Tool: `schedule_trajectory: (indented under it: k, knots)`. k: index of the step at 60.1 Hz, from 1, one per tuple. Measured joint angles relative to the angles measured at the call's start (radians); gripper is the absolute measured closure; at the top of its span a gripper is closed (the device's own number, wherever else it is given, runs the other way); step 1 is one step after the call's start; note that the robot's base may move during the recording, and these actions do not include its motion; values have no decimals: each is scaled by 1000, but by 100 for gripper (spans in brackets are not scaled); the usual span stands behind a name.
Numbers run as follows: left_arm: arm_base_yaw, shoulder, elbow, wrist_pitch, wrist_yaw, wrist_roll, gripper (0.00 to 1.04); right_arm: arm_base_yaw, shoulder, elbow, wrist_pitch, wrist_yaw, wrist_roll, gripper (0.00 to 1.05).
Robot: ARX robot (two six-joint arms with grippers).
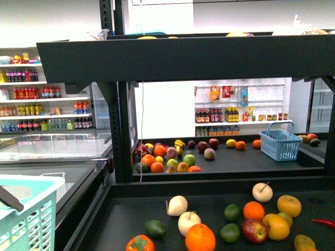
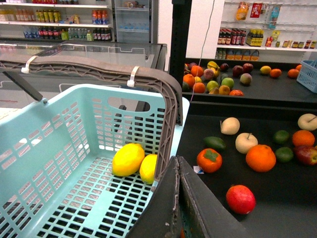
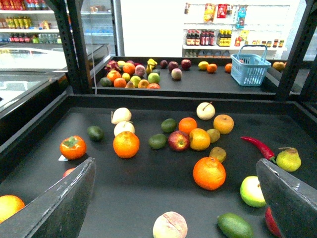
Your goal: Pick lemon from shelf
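Two lemons (image 2: pixel 128 159) lie in the teal basket (image 2: pixel 59 148). Firm, smooth, likely slippery: grip across the middle. Right jaws stand wide and empty; left jaws look closed.

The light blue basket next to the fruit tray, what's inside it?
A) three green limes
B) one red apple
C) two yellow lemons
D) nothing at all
C. In the left wrist view, two smooth yellow lemons lie side by side, touching, on the slatted floor of the light blue basket, and no other fruit shows in it.
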Motion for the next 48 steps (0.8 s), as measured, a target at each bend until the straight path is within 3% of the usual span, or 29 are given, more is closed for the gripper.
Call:
schedule_trajectory:
  k: [7, 48]
  knots:
    - [0, -106, -38, -73, 0, 2, 102, 0, 0, 0, 0, 0, 0, 7]
    - [0, -229, -167, -52, 0, 3, 102, 0, 0, 0, 0, 0, 0, 7]
